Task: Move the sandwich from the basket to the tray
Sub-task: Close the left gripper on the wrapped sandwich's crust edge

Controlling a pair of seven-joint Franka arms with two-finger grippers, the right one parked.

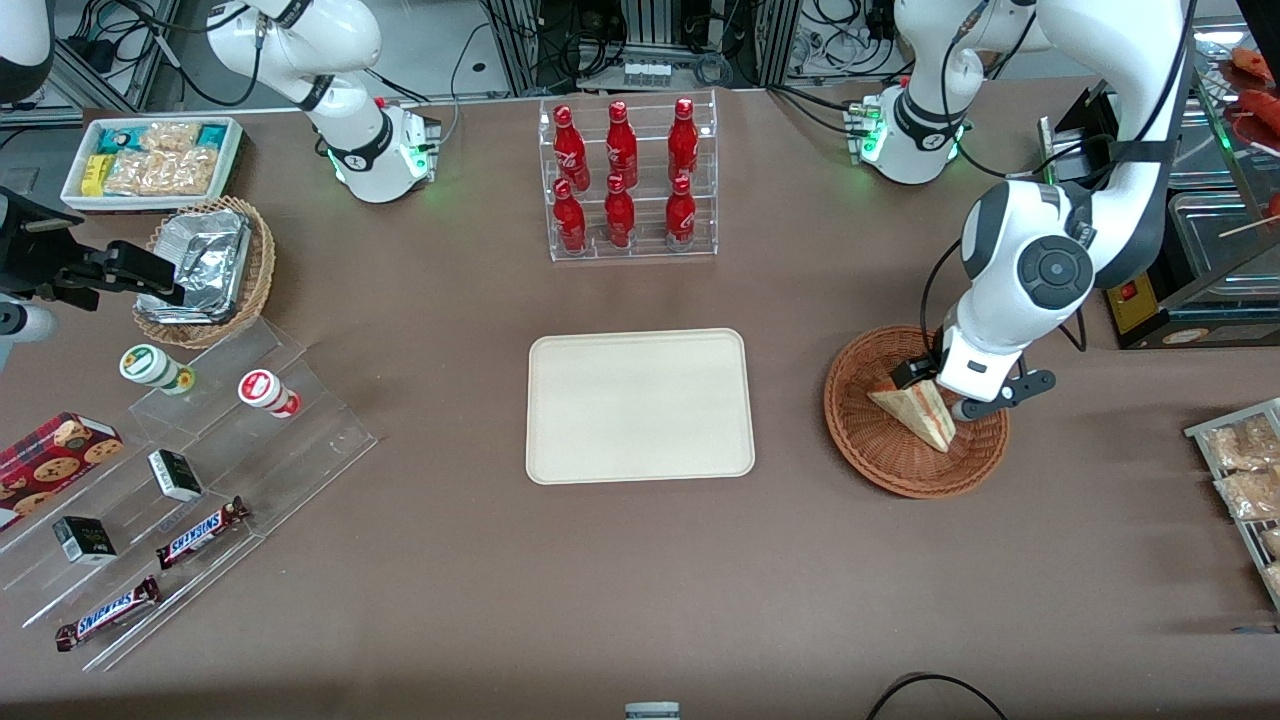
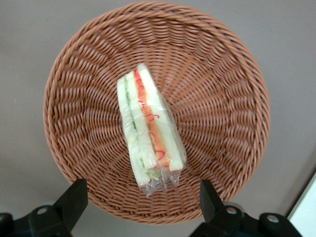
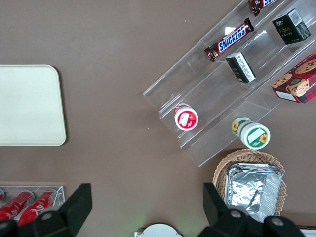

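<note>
Jaws apart: the 2 fingers (image 2: pixel 73 201) of the gripper (image 2: pixel 140 205) stand wide, 1 on each side of the sandwich (image 2: pixel 149 131), not touching it. Gripper hangs above the basket (image 1: pixel 870 445). Sandwich, in clear wrap, lies inside the basket near its middle, cut edge showing red, orange and green layers. Tray (image 1: pixel 640 405) sits beside the basket, apart from it, toward the parked arm's end, with nothing on it.
</note>
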